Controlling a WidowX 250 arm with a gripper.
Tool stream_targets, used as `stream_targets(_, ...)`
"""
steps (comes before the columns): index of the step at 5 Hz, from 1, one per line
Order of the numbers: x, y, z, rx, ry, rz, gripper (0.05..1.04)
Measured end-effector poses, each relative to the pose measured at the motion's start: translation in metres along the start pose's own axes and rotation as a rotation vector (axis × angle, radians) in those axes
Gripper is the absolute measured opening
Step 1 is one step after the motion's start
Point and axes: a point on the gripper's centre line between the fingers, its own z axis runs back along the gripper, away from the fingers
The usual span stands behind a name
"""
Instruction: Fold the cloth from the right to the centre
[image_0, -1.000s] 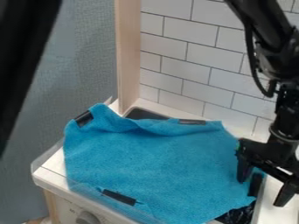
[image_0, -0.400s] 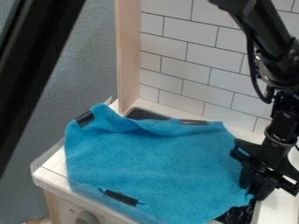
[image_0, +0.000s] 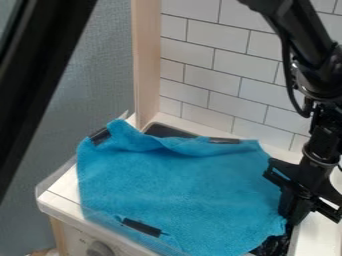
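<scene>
The blue cloth (image_0: 180, 182) lies spread across the counter (image_0: 61, 187), rumpled along its back edge, with dark strips at its back left corner (image_0: 100, 135), back edge (image_0: 224, 141) and front (image_0: 141, 227). At its right edge, the tool (image_0: 292, 219) points down, its fingers closed on the cloth. A dark basin (image_0: 167, 131) shows behind the cloth; crumpled black material (image_0: 272, 247) sits by its front right corner. Behind the counter stand a wooden post (image_0: 147, 65) and white tiled wall (image_0: 220, 65).
</scene>
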Motion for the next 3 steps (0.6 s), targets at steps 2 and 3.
stream_targets(2, -0.004, -0.001, 0.037, -0.06, -0.058, -0.068, 0.06)
stream_targets(3, -0.009, 0.012, 0.056, -0.102, -0.091, -0.085, 0.059)
